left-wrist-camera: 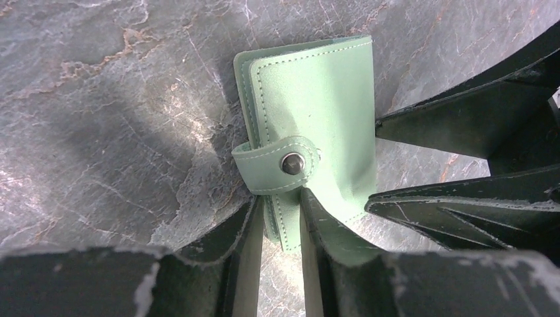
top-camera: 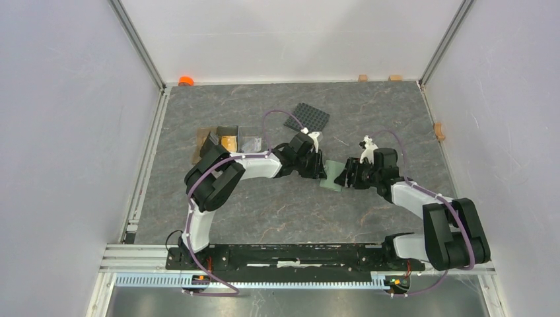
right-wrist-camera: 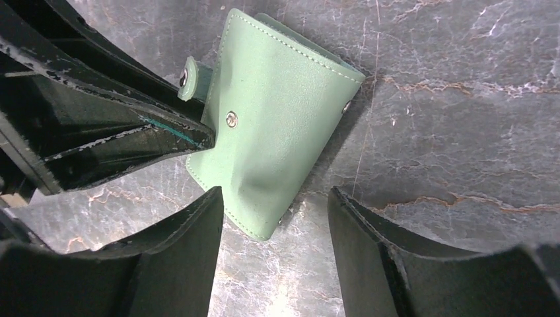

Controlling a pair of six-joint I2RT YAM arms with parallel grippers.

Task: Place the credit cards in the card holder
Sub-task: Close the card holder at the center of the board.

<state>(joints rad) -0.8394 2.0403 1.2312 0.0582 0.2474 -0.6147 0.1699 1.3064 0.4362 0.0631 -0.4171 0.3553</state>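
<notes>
**Card holder** (left-wrist-camera: 317, 99): pale green and folded, flat on the table (top-camera: 264, 211), mid-field between the two grippers. Its long axis runs roughly across the line between the grippers.

**Strap** (right-wrist-camera: 191, 76): stands off the cover in the right wrist view, with a bare stud (right-wrist-camera: 230, 119) beside it. It appears unsnapped. The two cover layers show at this strap-side edge, which faces away from the right arm.

**Left gripper** (left-wrist-camera: 280, 198): jaws drawn close, seemingly pinching the holder's strap-side long edge just below the strap.

**Right gripper** (right-wrist-camera: 274, 193): released, fingers spread to either side of the neighbouring corner, on the folded side, clasping nothing.

**Credit cards** (top-camera: 229, 142): in the brown tray (top-camera: 200, 139), well apart from the holder and beside the left arm, which is the nearer.

**Black studded plate** (top-camera: 307, 119): beyond the holder, apart.

**Judgement**: the holder needs opening first. The cover would swing up from the strap side and over toward the right gripper. There is bare table all round, but the two grippers crowd each other.
</notes>
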